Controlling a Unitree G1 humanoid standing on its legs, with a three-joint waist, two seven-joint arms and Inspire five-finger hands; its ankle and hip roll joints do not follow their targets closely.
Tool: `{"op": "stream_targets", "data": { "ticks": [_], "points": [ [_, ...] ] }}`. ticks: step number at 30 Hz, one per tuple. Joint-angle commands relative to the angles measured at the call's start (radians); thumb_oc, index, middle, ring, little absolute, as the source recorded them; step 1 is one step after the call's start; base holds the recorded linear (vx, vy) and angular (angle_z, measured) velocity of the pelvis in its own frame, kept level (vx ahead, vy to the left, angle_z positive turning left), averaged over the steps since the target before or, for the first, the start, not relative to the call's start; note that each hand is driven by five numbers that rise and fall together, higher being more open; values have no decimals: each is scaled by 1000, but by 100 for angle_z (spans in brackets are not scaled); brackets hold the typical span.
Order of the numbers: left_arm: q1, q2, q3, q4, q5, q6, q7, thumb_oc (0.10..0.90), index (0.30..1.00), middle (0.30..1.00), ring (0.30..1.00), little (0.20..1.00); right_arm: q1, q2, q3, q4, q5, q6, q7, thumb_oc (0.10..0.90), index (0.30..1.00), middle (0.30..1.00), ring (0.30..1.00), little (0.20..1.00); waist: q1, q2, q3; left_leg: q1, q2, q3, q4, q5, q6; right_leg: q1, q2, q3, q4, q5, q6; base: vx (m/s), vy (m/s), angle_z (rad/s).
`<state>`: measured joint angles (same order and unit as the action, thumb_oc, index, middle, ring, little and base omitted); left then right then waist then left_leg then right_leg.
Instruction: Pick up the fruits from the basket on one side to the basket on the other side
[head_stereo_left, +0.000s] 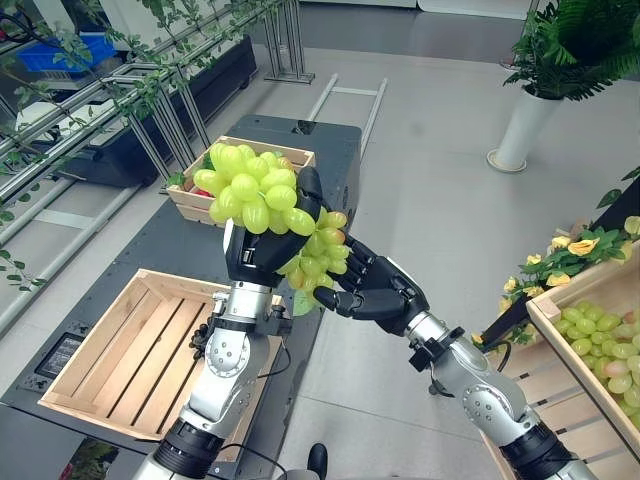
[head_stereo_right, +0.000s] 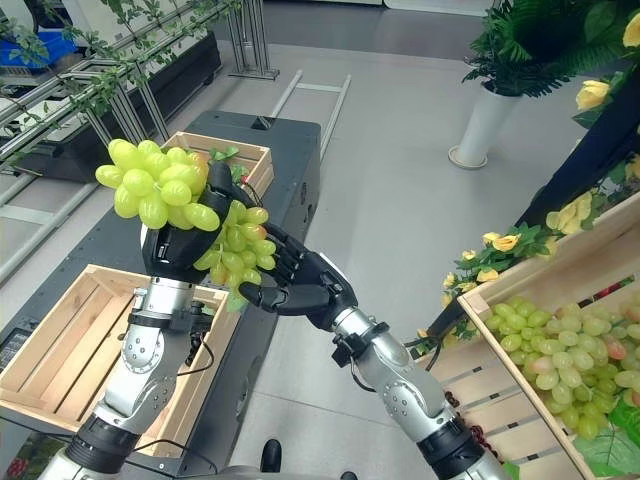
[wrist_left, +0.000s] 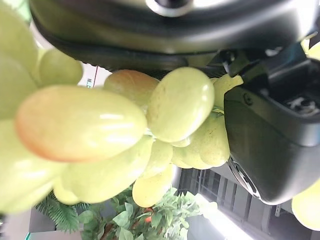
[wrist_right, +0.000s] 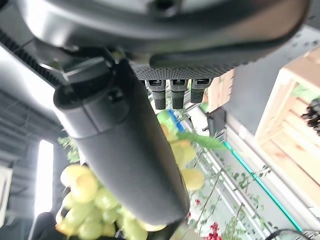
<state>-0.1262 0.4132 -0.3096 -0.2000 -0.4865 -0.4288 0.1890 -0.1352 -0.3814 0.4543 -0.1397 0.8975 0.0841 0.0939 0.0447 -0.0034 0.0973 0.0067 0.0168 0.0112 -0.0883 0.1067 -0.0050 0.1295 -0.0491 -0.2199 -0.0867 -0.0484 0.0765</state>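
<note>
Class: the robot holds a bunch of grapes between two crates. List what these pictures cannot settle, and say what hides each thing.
1. How the left hand grips the grape bunch: the grapes cover its fingers in both eye views.
2. The far crate: the bunch hides most of its contents.
3. The grape crate on the right: cut off by the picture edge.
4. Whether the right hand touches the bunch: unclear.
</note>
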Motion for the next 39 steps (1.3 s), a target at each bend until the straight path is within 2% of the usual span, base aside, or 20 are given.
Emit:
{"op": "stream_targets", "data": {
  "ticks": [1,5,6,8,16,23,33,34,35,36,39],
  "points": [
    [-89,-8,-2,-13,49,-100,-12,400,300,300,300,300,-35,61,1,-52,10,-61,-12,800,900,900,900,900,6,-31,-100,15,-11,7,1,-113,-3,-78,-36,23,-1,72,15,0,0,0],
    [-90,-1,-7,-4,21,-82,-36,400,300,300,300,300,-41,55,2,-50,23,-60,-26,800,900,900,900,900,6,-31,-99,17,-10,9,1,-113,-3,-78,-35,26,-1,72,14,2,1,-2],
    [-87,0,-14,-3,24,-73,-47,400,300,300,300,300,-39,60,3,-51,26,-59,-28,750,825,825,825,825,6,-31,-99,17,-10,10,1,-114,-3,-77,-34,27,-1,71,14,8,1,-7],
    [-80,0,-25,-1,22,-64,-56,400,300,300,300,300,-34,64,7,-50,26,-68,-24,800,900,900,900,900,6,-31,-98,18,-9,12,1,-114,-3,-77,-34,28,-1,71,14,9,-3,-10],
    [-62,15,-52,12,12,-47,-95,400,300,300,300,300,-28,64,7,-58,49,-78,-3,800,900,900,900,900,6,-33,-95,19,-6,17,1,-114,-1,-78,-33,29,-1,73,15,1,-2,-2],
    [-58,20,-82,34,18,-36,-104,400,300,300,300,300,-30,72,10,-61,124,-97,22,800,900,900,900,900,6,-33,-90,18,-5,17,1,-113,-1,-78,-33,29,-1,73,15,0,0,0],
    [-43,19,-87,69,36,-48,-61,400,300,300,300,300,-27,95,9,-63,173,-132,29,800,900,900,900,900,8,-32,-91,18,-5,16,1,-113,-1,-78,-32,29,-1,73,14,0,0,0],
    [-43,19,-84,74,39,-51,-53,400,300,300,300,300,-25,95,6,-61,174,-136,28,678,716,716,716,716,8,-32,-90,18,-6,15,1,-113,-1,-79,-32,29,-1,73,15,0,0,0],
    [-43,20,-82,75,38,-51,-51,400,300,300,300,300,-25,95,5,-61,173,-140,27,587,580,580,580,580,8,-32,-89,18,-6,15,1,-113,-1,-79,-32,29,-1,73,14,0,0,0],
    [-43,21,-79,77,40,-50,-46,400,300,300,300,300,-25,94,3,-62,176,-147,20,400,300,300,300,300,7,-32,-90,17,-5,14,1,-113,-1,-79,-33,28,-1,74,14,0,0,0],
    [-40,19,-72,76,49,-45,-29,400,300,300,300,300,-21,100,-2,-59,190,-150,19,400,300,300,300,300,7,-31,-89,16,-5,15,1,-112,-1,-80,-33,28,-1,74,14,0,0,0]
  ]
}}
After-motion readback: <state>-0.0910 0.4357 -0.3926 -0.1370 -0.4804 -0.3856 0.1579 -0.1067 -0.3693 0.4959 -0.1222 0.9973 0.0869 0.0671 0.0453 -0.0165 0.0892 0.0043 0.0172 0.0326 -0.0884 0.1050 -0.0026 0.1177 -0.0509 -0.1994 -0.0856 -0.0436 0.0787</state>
